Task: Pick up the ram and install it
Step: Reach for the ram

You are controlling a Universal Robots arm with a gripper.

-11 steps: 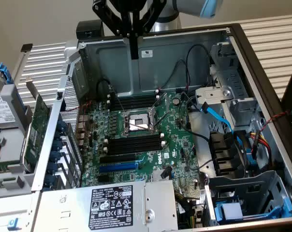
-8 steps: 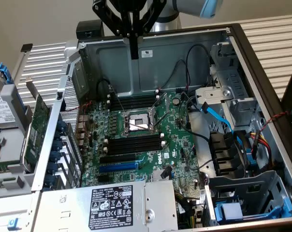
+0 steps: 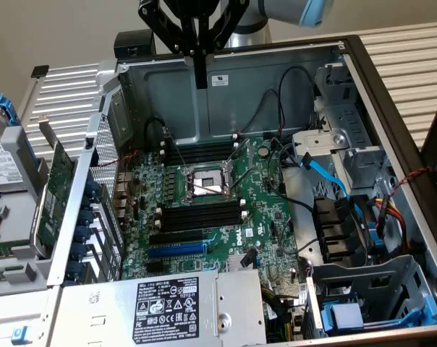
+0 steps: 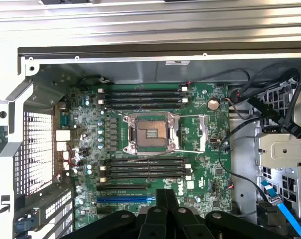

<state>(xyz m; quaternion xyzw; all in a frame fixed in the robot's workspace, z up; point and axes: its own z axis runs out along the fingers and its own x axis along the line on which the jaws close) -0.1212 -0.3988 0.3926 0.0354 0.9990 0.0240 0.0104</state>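
Note:
My gripper (image 3: 200,81) hangs high over the back wall of the open computer case, fingers pointing down and shut with nothing between them. In the wrist view the shut fingertips (image 4: 165,194) sit together over the blue slot edge of the green motherboard (image 4: 200,164). Two banks of black memory slots with white end clips flank the CPU socket (image 3: 204,181): one bank (image 3: 200,153) toward the back wall, the other (image 3: 200,213) toward the front. Both banks (image 4: 143,97) (image 4: 145,169) look empty. The ram is out of view.
A green expansion card with a metal bracket (image 3: 59,181) leans outside the case at the exterior view's left, beside a hard drive (image 3: 1,166). The power supply (image 3: 168,303) is at the front. Drive cages (image 3: 378,303), a blue cable (image 3: 327,173) and loose wires crowd the exterior view's right.

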